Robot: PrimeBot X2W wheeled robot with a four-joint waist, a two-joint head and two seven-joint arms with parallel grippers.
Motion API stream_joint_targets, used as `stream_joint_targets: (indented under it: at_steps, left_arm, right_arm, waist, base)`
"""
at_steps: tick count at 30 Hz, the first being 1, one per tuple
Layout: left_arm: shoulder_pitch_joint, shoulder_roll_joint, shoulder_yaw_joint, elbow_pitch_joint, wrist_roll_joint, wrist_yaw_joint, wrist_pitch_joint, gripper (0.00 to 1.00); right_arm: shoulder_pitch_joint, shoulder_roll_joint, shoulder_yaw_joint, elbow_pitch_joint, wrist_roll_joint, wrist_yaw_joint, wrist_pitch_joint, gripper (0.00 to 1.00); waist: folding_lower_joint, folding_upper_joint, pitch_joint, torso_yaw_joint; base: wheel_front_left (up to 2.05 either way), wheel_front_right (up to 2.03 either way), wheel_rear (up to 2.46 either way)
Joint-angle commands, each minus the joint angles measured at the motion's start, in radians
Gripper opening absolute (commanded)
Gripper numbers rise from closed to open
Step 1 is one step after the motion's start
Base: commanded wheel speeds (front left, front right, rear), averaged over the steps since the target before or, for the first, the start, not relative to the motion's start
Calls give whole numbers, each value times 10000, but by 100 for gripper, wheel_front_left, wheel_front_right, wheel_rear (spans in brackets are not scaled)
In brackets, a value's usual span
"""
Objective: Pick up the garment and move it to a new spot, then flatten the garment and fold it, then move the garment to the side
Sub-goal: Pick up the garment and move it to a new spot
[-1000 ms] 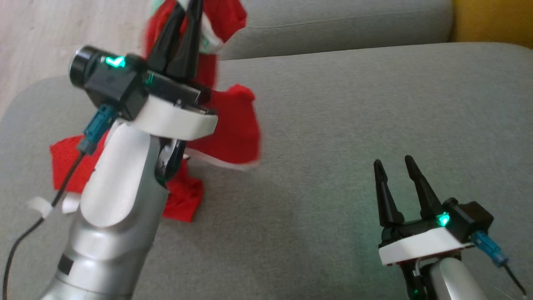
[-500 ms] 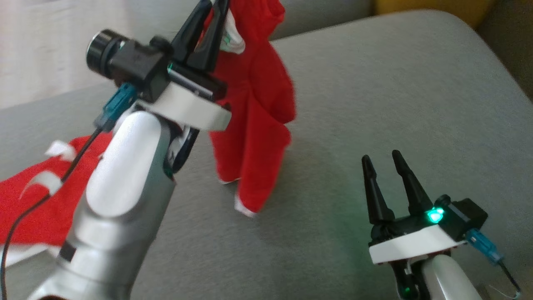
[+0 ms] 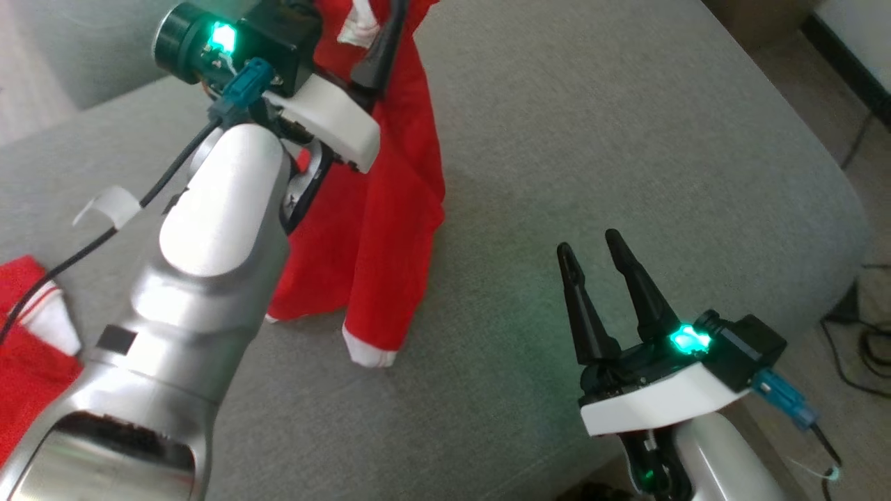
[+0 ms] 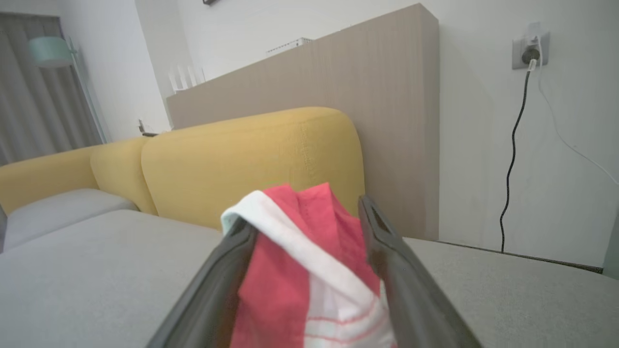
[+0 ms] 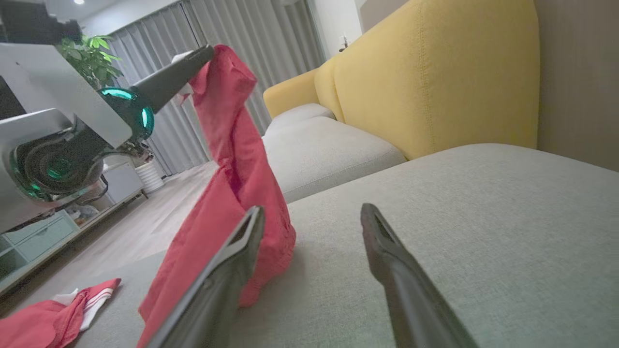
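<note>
The garment (image 3: 376, 229) is red with white trim. It hangs from my raised left gripper (image 4: 302, 212) down to the grey sofa cushion (image 3: 592, 125), where its white-cuffed end lies. In the left wrist view the jaws stand wide apart, and the white-edged cloth (image 4: 309, 261) is still bunched between them. The right wrist view shows the cloth (image 5: 232, 169) draped off a left fingertip (image 5: 193, 60). My right gripper (image 3: 588, 240) is open and empty, low over the cushion to the right of the garment; its fingers (image 5: 227, 270) point past the cloth's lower folds.
Another red and white cloth (image 3: 28, 348) lies at the cushion's left edge. A yellow sofa back (image 4: 251, 154) rises behind the cushion. The cushion's right edge (image 3: 846, 223) drops to a floor with cables (image 3: 863, 348). A socket with a plugged cord (image 4: 529, 48) is on the wall.
The head camera has swung right. My left gripper's jaws, shut on the garment before, now stand spread with the cloth still between them. The right gripper stays open.
</note>
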Motion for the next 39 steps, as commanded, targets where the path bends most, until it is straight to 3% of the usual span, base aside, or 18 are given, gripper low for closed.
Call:
stream_joint_targets:
  at_steps: [1, 9, 17, 23, 28, 35, 39]
  left_arm:
    - [-583, 242, 156, 57, -10, -67, -225, 100]
    - [-616, 227, -513, 905, -393, -129, -803, 100]
    - [-458, 277, -1822, 760, -1023, -137, -933, 100]
    - [-149, 582, -3320, 213, -2051, -138, -556, 100]
    - [-151, 1300, -4499, -435, -3249, -139, 40, 100]
    - [-32, 1969, -4130, -685, -3679, 104, -254, 100]
    - [612, 2227, -3739, -929, -3874, 775, -740, 100]
  right_arm:
    - [-385, -47, 249, -383, 48, -7, -109, 100]
    - [-413, -47, -127, -226, -140, -7, -109, 100]
    - [-463, -47, -422, -94, -392, -7, -109, 100]
    - [-492, -47, -729, -24, -478, -7, -109, 100]
    - [-529, -47, -761, -1, -426, -7, -109, 100]
    - [-408, -47, -842, 70, -427, -7, -109, 100]
    - [-328, -47, -1087, 130, -546, -7, -109, 100]
  waist:
    - [-2, 0, 295, -244]
    - [-2, 0, 186, 486]
    - [-2, 0, -4, 1408]
    - [-2, 0, -162, 2060]
    - [-2, 0, -286, 2413]
    - [-2, 0, -548, 2869]
    - [-2, 0, -748, 3266]
  base:
    - [0, 0, 0]
    - [0, 0, 0]
    - [0, 0, 0]
    - [0, 0, 0]
    - [0, 0, 0]
    - [0, 0, 0]
    - [0, 0, 0]
